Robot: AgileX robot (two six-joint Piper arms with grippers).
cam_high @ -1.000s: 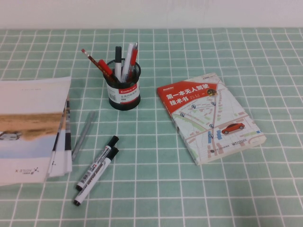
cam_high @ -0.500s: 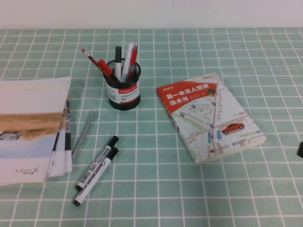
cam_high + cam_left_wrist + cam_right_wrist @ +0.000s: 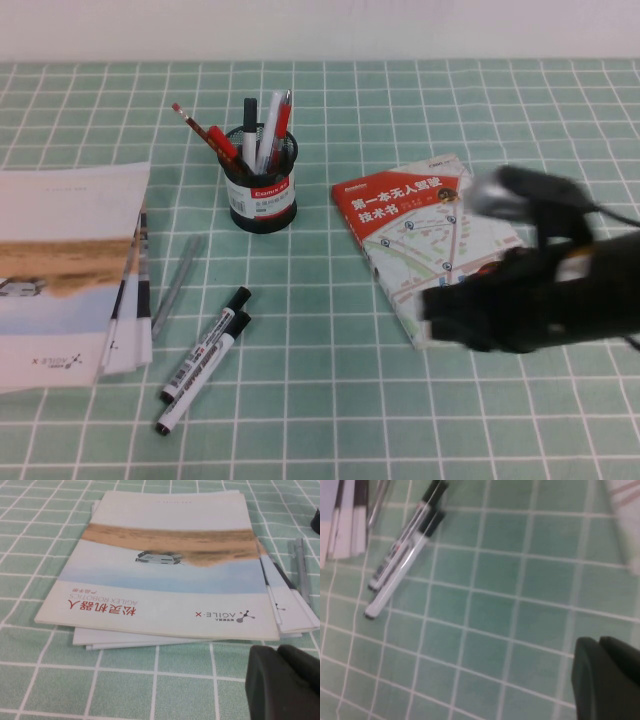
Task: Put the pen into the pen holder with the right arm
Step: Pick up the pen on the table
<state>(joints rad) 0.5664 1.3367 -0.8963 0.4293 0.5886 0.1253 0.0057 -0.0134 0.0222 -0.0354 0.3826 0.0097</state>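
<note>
I am seeing the right gripper (image 3: pixel 432 312) hanging over the near edge of the book (image 3: pixel 405 215), on the right of the table; its jaws are sitting closed and carrying nothing; the pen (image 3: pixel 207 344) is lying well apart from them to the left, flat on the green checked cloth (image 3: pixel 330 400), touching its twin marker (image 3: pixel 203 371) side by side; the pen holder (image 3: pixel 259 192) is standing upright farther back, already filled with pens; the left gripper (image 3: pixel 285 682) is hanging above the table beside the stack of brochures (image 3: pixel 165 580), and its jaws are closed and empty.
</note>
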